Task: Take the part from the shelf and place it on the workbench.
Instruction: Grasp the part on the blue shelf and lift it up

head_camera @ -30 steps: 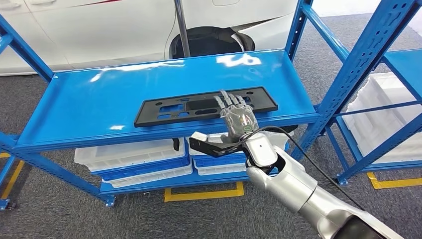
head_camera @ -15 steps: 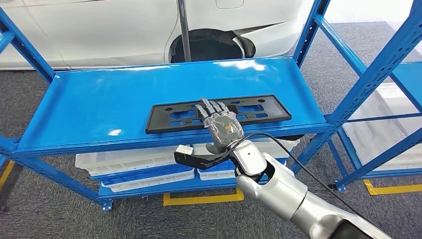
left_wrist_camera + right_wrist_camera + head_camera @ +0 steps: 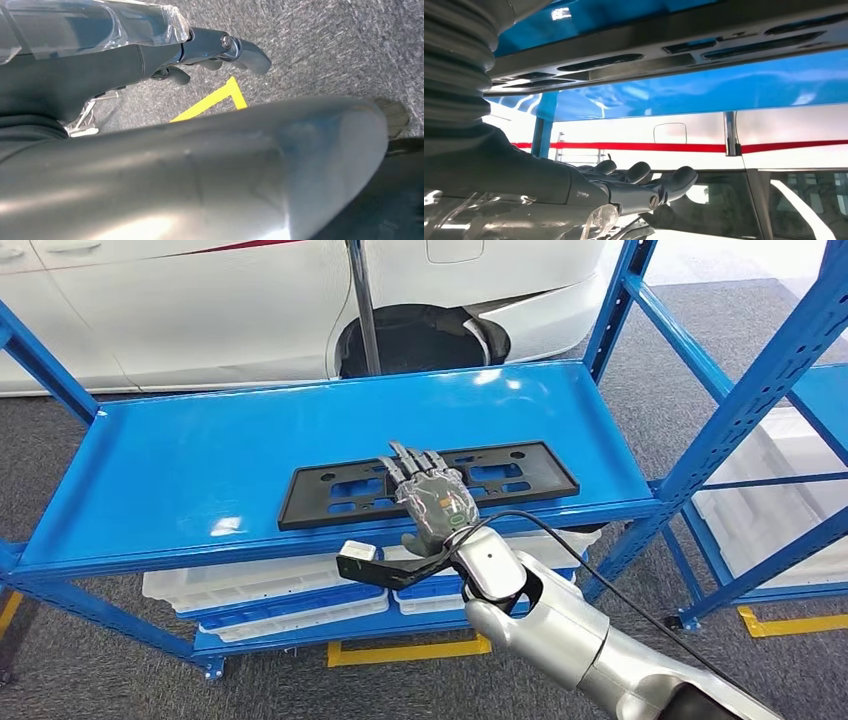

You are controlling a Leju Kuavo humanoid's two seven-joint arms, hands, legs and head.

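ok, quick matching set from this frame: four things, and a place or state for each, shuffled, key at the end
Things:
1. black part
2. right hand
3. white trays
4. yellow floor tape

Places or states:
A. stacked on the lower shelf level
B. lying flat on the blue shelf
C. on the carpet under the rack
D. fingers stretched over the part's near edge

Pairs: 1-B, 2-D, 3-A, 4-C

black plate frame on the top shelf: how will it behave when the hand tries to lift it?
The black frame is thin, long, full of cutouts: probably light, may flex if lifted from one point. It lies flat on the glossy blue shelf, so it may slide before the right hand gets under an edge. Unlikely to roll or tip.
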